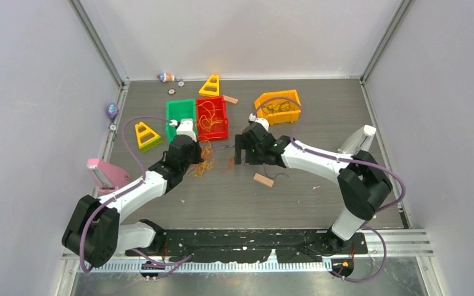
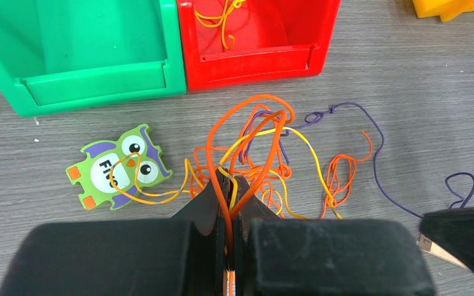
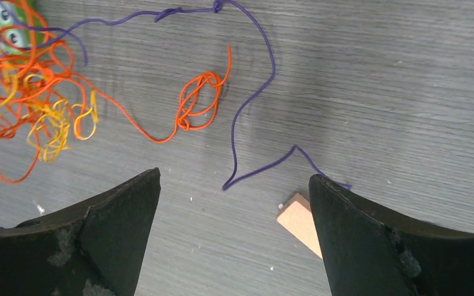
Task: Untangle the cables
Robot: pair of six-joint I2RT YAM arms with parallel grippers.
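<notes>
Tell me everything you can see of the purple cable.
The purple cable is a very thin, dark violet, flexible wire lying slack on the grey wood-grain table. It wanders in loose bends with two small knots along one stretch. One end disappears into the orange and yellow tangle that the left pincer grips; the other kinks sharply and runs toward the tan block. The open right pincer hovers above it, not gripping it.

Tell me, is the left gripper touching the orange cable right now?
Touching. The left wrist view shows the left gripper shut on the orange cable, whose loop runs down between the closed jaws.
</notes>
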